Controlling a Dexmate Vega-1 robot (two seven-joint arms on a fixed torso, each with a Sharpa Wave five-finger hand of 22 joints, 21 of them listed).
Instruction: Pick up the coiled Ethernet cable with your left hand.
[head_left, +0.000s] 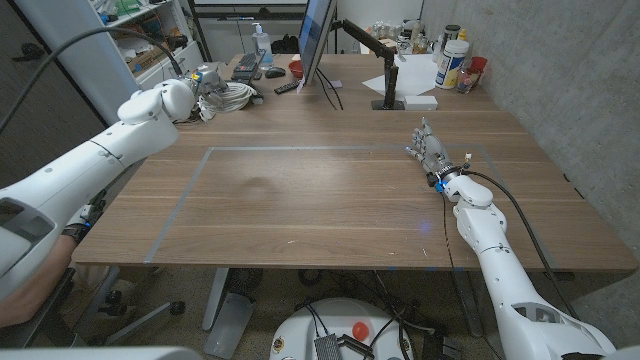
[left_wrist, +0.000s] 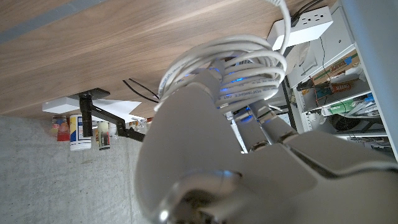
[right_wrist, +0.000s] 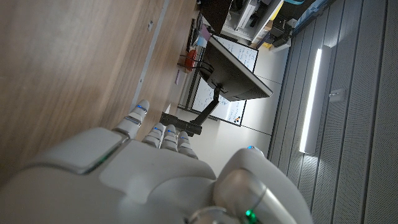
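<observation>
At the table's (head_left: 330, 200) far left corner, our left hand (head_left: 205, 82) reaches the white cable (head_left: 228, 96); in the left wrist view its fingers (left_wrist: 264, 118) run into the coil, yet we cannot tell whether they grip it. Our right hand (head_left: 428, 150) waits apart, fingers loosely spread, holding nothing.

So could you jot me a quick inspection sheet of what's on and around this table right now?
Surface: wooden table, taped rectangle outline.
Job's things: coiled white cable at the far left corner; left hand is at it, coil around the fingers in the left wrist view.
Clutter: monitor, bottles, remote along the far edge.
Hands: right hand holds nothing, on the table's right side.
Cables: black lead along the right arm.
Surroundings: shelves, grey wall.
</observation>
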